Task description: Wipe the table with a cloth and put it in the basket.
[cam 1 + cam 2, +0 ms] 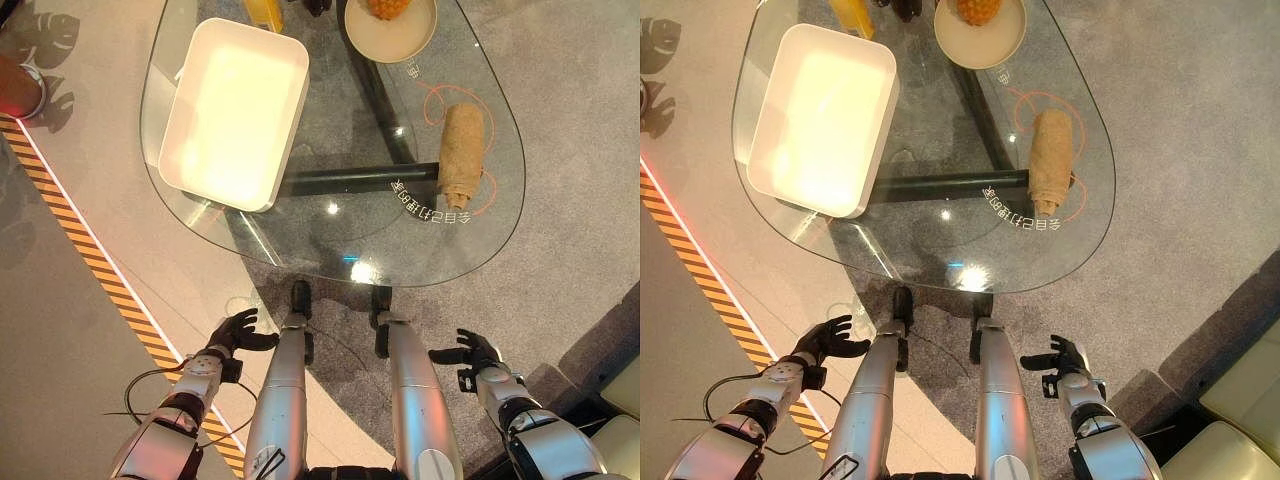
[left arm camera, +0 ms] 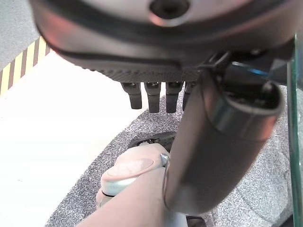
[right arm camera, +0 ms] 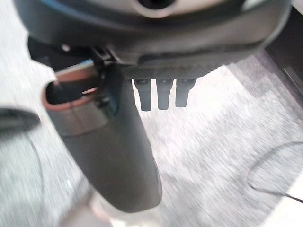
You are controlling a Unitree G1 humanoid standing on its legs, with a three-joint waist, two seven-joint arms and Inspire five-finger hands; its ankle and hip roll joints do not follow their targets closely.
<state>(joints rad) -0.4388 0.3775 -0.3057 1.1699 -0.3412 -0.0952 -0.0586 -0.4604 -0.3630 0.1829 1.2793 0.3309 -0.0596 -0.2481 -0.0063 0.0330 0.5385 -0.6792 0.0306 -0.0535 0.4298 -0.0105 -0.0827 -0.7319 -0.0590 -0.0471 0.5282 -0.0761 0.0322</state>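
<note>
A rolled tan cloth [image 1: 462,155] lies on the right part of the glass table [image 1: 330,245], inside an orange drawn outline. A white rectangular basket [image 1: 235,112] stands on the table's left part. My left hand [image 1: 236,331] hangs low by the table's near edge at the lower left, fingers relaxed and holding nothing. My right hand [image 1: 471,352] hangs at the lower right, below the table edge, also open and bare. Both are well short of the cloth. In the wrist views, straight fingers [image 2: 152,97] and fingers [image 3: 163,98] point at the carpet.
A round cream plate [image 1: 391,30] with a yellow fruit stands at the table's far edge, with a yellow object [image 1: 264,12] beside it. A striped orange tape line [image 1: 100,270] crosses the floor at the left. A brown object with a pale rim shows at the far left.
</note>
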